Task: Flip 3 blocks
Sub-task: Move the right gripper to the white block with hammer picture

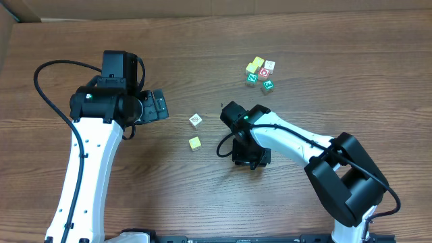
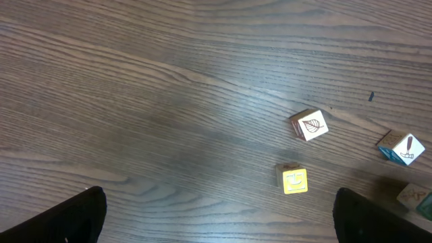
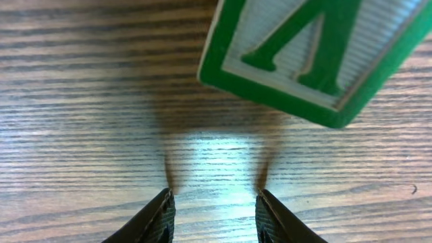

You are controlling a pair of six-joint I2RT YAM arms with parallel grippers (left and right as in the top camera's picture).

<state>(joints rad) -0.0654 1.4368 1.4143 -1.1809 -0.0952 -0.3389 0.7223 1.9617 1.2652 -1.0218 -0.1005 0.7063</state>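
Overhead: a white block (image 1: pixel 195 120) and a yellow block (image 1: pixel 195 142) sit mid-frame on the worktop (image 1: pixel 351 47), with a cluster (image 1: pixel 260 73) upper right.
Left wrist: the left end effector (image 2: pixel 219 209) is spread wide.
Right wrist: the right end effector (image 3: pixel 216 209) is part-spread, pinching nothing; the green-edged block (image 3: pixel 317 54), upper right, is cut off.

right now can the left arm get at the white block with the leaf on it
Likely yes. The left claw stands open with nothing in it, and the white leaf block lies in the open ahead of it, apart from the yellow block. Nothing sits between claw and block.
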